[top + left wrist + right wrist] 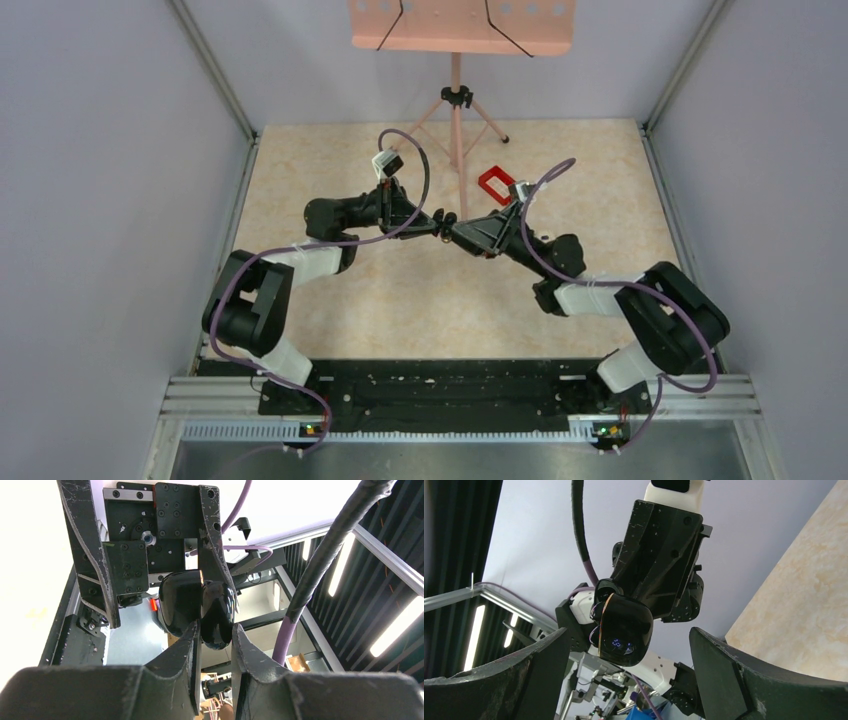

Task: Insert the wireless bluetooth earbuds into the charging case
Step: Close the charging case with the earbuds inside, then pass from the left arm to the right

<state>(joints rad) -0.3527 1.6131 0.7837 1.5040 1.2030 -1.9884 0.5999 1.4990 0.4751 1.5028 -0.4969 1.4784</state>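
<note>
Pale lilac-grey walls point(110, 150) close in three sides, with aluminium posts point(212, 65) running up the far corners. The table point(420, 300) is beige, marbled like stone. At its far edge stands a pink tripod point(456, 100) carrying a salmon panel point(460, 25) (cut off at the top). Overhead, long light strips point(395, 630) glow between dark ceiling slats point(370, 580).

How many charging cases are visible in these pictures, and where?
1. The charging case is held in the air by the left gripper, facing the open right gripper. No other case shows, though part of the table is hidden.
</note>
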